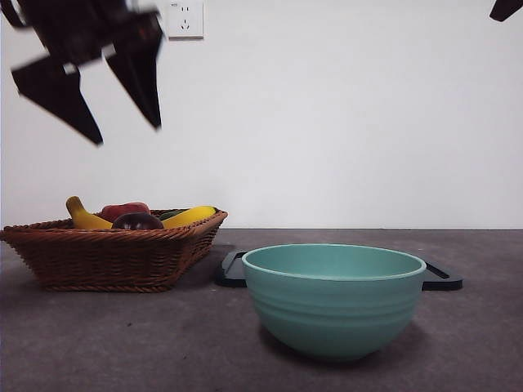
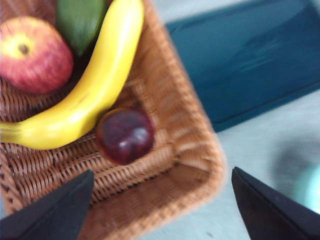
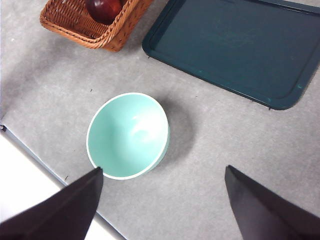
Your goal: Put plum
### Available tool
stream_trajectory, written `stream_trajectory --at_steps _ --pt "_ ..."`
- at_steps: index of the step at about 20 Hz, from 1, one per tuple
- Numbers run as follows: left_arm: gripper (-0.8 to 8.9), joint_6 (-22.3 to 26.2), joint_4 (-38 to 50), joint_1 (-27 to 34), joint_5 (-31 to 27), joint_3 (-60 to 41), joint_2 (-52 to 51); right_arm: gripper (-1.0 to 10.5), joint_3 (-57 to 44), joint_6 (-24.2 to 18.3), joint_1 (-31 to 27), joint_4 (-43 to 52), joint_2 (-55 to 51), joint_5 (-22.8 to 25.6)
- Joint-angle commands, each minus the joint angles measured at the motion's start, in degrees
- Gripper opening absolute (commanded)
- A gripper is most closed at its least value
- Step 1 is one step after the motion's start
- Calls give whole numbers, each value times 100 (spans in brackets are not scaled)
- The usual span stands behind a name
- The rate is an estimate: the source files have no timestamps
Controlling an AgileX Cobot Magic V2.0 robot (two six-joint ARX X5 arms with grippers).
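Two grippers spread: left gripper (image 2: 160,210) above basket (image 2: 185,165) w/ plum (image 2: 125,136); no writing legible.

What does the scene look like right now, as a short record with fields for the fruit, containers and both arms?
plum: in the wicker basket, beside the banana
other fruit: red apple, green fruit
bowl: teal, nothing in it
tray: dark, bare
left end effector: open, above the basket
right end effector: open, to the right of the bowl

Dark fruit in a brown weave

Below the black left end effector (image 2: 160,210), a maroon plum (image 2: 125,136) lies in the brown woven basket (image 2: 185,150), touching a yellow banana (image 2: 95,95); red-yellow apple (image 2: 32,55) beyond; teal bowl (image 3: 129,135), dark teal tray (image 3: 240,45), grey table (image 3: 210,150).
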Motion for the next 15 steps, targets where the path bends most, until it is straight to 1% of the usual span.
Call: stream_trajectory --at_steps 1,6,9,11,15 --pt "433 -13 175 -57 -144 138 420 390 116 42 26 55 48 -2" --pt "433 -9 496 -61 -192 138 1099 390 116 46 26 57 48 -2" --pt "433 55 560 -74 -457 138 1416 390 116 55 26 57 48 -2" --pt "433 140 647 -83 -516 138 1563 390 116 55 26 57 48 -2" --pt "433 140 826 -87 -551 138 1729 390 116 55 26 57 48 -2"
